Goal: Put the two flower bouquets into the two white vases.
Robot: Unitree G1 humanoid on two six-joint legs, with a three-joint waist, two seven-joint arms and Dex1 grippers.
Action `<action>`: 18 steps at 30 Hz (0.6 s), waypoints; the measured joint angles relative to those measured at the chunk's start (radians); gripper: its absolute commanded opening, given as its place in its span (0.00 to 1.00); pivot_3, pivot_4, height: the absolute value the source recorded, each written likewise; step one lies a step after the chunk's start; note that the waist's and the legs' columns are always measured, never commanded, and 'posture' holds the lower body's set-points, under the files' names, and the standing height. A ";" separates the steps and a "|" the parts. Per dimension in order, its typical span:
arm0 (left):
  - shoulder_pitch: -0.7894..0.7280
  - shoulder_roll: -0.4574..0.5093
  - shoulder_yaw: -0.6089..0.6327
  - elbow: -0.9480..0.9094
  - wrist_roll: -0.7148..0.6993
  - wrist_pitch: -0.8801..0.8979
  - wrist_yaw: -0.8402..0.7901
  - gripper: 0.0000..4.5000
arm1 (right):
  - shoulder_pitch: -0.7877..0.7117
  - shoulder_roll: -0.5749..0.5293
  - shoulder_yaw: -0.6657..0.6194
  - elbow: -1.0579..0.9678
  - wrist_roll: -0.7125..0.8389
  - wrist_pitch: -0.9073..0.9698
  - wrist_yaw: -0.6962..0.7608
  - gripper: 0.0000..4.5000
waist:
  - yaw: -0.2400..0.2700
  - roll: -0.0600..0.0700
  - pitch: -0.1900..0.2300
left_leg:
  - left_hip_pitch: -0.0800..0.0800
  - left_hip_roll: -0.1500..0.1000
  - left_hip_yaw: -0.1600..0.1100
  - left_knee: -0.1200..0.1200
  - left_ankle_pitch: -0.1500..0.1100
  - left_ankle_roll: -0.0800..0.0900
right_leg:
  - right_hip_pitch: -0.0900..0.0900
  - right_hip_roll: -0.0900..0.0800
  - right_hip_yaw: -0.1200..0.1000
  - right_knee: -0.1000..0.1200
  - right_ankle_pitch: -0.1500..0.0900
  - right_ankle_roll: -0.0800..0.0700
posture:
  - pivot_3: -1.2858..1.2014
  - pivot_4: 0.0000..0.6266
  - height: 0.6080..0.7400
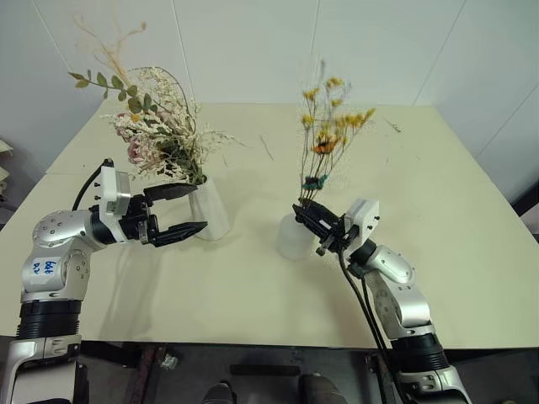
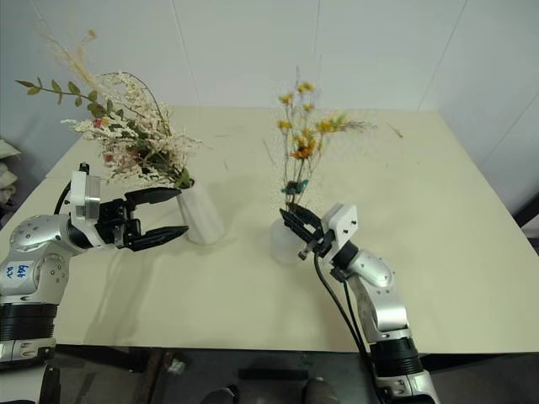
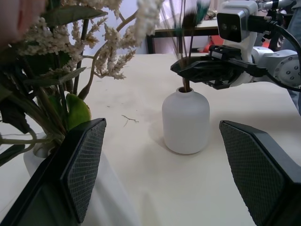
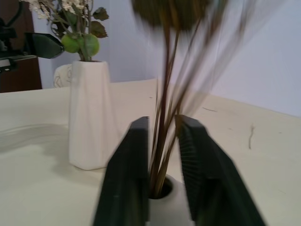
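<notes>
- Bouquets both in vases: bushy bunch [image 1: 156, 126] sits in tall vase [image 1: 210, 210], table-left; slim bunch [image 1: 328, 126] has stems down the hole of round vase [image 3: 186, 121], table-centre.
- R gripper [image 4: 162, 155]: fingers either side of slim stems just above round vase mouth, small gap showing, stems between, not pinched hard. Grip looks loosened; can't tell if pads touch the stems.
- L gripper [image 1: 173, 215]: spread wide, empty, just beside tall vase, near the lower foliage, no contact seen.
- Handling, slim bunch: light, thin wiry stems, springy, top-heavy, prob. brittle (dried). Hold low on the stem bundle, near vase mouth; never at the heads.
- Handling, bushy bunch: light but bulky, sheds easily; take at bound stems under the leaves.
- Vases: smooth matte, prob. ceramic, tip if nudged; round one is small and light-looking.
- Around: loose sprigs [image 1: 266, 148] on table [image 1: 438, 252] behind the vases, well apart, no obstruction.
- In the way: slim stems stand between R fingers; sideways retreat could drag the bunch or rock the vase. Judged: task near done.
</notes>
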 measured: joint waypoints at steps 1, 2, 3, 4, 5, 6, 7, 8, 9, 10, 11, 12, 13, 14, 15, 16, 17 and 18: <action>0.000 0.000 0.000 0.000 0.000 0.000 0.000 0.91 | 0.000 -0.009 0.000 -0.004 -0.001 -0.002 0.000 0.51 | 0.000 0.000 0.000 | 0.000 0.000 0.000 0.000 0.000 0.000 | 0.000 0.000 0.000 0.000 0.000 0.000 | 0.52 0.24 1.00; 0.000 0.000 0.000 0.000 0.000 0.000 0.000 0.91 | 0.000 -0.017 -0.001 -0.007 -0.001 -0.001 0.000 0.57 | 0.000 0.000 0.000 | 0.000 0.000 0.000 0.000 0.000 0.000 | 0.000 0.000 0.000 0.000 0.000 0.000 | 0.52 0.24 1.00; 0.000 0.000 0.000 0.000 0.000 0.000 0.000 0.91 | 0.001 -0.035 -0.003 -0.022 0.001 0.004 0.000 0.66 | 0.001 0.000 0.000 | 0.000 0.000 0.000 0.000 0.000 0.000 | 0.000 0.000 0.000 0.000 0.000 0.000 | 0.52 0.24 1.00; 0.000 0.000 0.000 0.001 0.000 0.000 0.000 0.91 | 0.002 -0.057 -0.008 -0.046 0.008 0.014 0.004 0.73 | 0.001 0.000 0.000 | 0.000 0.000 0.000 0.000 0.000 0.000 | 0.000 0.000 0.000 0.000 0.000 0.000 | 0.52 0.24 1.00; 0.000 0.000 0.000 0.001 0.000 0.000 0.000 0.91 | 0.002 -0.075 -0.017 -0.063 0.014 0.024 0.007 0.73 | 0.002 0.000 0.000 | 0.000 0.000 0.000 0.000 0.000 0.000 | 0.000 0.000 0.000 0.000 0.000 0.000 | 0.52 0.24 1.00; 0.000 0.000 0.000 0.002 0.000 -0.001 0.000 0.91 | 0.002 -0.105 -0.030 -0.082 0.021 0.031 0.011 0.73 | 0.003 0.000 0.000 | 0.000 0.000 0.000 0.000 0.000 0.000 | 0.000 0.000 0.000 0.000 0.000 0.000 | 0.52 0.24 1.00; 0.000 0.000 0.000 0.002 0.000 -0.001 0.000 0.91 | 0.002 -0.119 -0.039 -0.090 0.025 0.035 0.013 0.73 | 0.003 0.000 0.000 | 0.000 0.000 0.000 0.000 0.000 0.000 | 0.000 0.000 0.000 0.000 0.000 0.000 | 0.52 0.24 1.00; 0.000 0.000 0.001 0.003 0.000 -0.001 0.000 0.91 | 0.003 -0.136 -0.047 -0.103 0.035 0.050 0.019 0.73 | 0.003 0.000 0.000 | 0.000 0.000 0.000 0.000 0.000 0.000 | 0.000 0.000 0.000 0.000 0.000 0.000 | 0.52 0.24 1.00; 0.000 0.000 0.000 0.002 0.000 -0.001 -0.001 0.91 | 0.009 -0.165 -0.054 -0.120 0.054 0.075 0.035 0.73 | 0.002 0.000 0.000 | 0.000 0.000 0.000 0.000 0.000 0.000 | 0.000 0.000 0.000 0.000 0.000 0.000 | 0.52 0.24 1.00; 0.002 0.005 0.001 0.004 0.000 -0.002 -0.003 0.91 | 0.021 -0.207 -0.063 -0.136 0.071 0.098 0.055 0.73 | 0.003 0.000 0.000 | 0.000 0.000 0.000 0.000 0.000 0.000 | 0.000 0.000 0.000 -0.001 0.000 0.000 | 0.52 0.24 1.00; 0.005 0.016 0.001 0.004 0.002 -0.003 -0.009 0.91 | 0.045 -0.273 -0.081 -0.164 0.101 0.137 0.094 0.73 | 0.004 0.000 0.000 | -0.001 0.000 0.000 0.000 0.000 0.000 | 0.000 0.000 0.000 -0.002 0.000 0.000 | 0.52 0.24 1.00; 0.013 0.033 0.005 0.006 0.003 -0.004 -0.013 0.91 | 0.071 -0.334 -0.105 -0.180 0.123 0.167 0.129 0.73 | 0.006 0.000 0.000 | -0.001 0.000 0.000 -0.001 0.000 0.001 | 0.000 0.000 0.000 -0.003 0.000 0.000 | 0.52 0.24 1.00; 0.025 0.055 0.018 0.015 0.005 -0.006 -0.021 0.91 | 0.102 -0.403 -0.139 -0.188 0.150 0.203 0.174 0.73 | 0.009 0.000 0.000 | -0.001 0.000 0.000 -0.002 0.000 0.001 | 0.001 0.000 0.000 -0.005 0.000 0.000 | 0.52 0.24 1.00; 0.033 0.069 0.031 0.026 0.005 -0.006 -0.026 0.91 | 0.116 -0.438 -0.159 -0.188 0.161 0.220 0.199 0.73 | 0.010 0.000 0.000 | 0.000 0.000 0.000 -0.002 -0.001 0.001 | 0.001 0.000 0.000 -0.006 0.000 0.000 | 0.52 0.24 1.00; 0.042 0.081 0.038 0.033 0.005 -0.007 -0.033 0.91 | 0.133 -0.474 -0.176 -0.188 0.177 0.233 0.234 0.73 | 0.008 0.000 0.000 | 0.000 0.000 0.001 -0.003 -0.001 0.001 | 0.001 0.000 0.000 -0.006 0.000 0.000 | 0.52 0.24 1.00; 0.053 0.093 0.042 0.035 0.005 -0.007 -0.043 0.91 | 0.146 -0.509 -0.184 -0.187 0.188 0.248 0.268 0.73 | 0.006 0.000 0.000 | 0.000 0.000 0.001 -0.003 -0.001 0.001 | 0.001 0.000 0.000 -0.006 0.000 0.000 | 0.52 0.24 1.00; 0.065 0.104 0.044 0.035 0.004 -0.006 -0.053 0.91 | 0.150 -0.535 -0.186 -0.183 0.192 0.254 0.298 0.73 | 0.004 0.000 0.000 | 0.000 0.000 0.001 -0.003 -0.001 0.001 | 0.001 0.000 0.000 -0.007 0.000 0.000 | 0.52 0.24 1.00; 0.074 0.113 0.047 0.035 0.004 -0.004 -0.059 0.91 | 0.150 -0.553 -0.190 -0.176 0.193 0.256 0.316 0.73 | 0.003 0.000 0.000 | 0.000 0.000 0.001 -0.003 -0.001 0.001 | 0.001 0.000 0.000 -0.007 0.000 0.000 | 0.52 0.24 1.00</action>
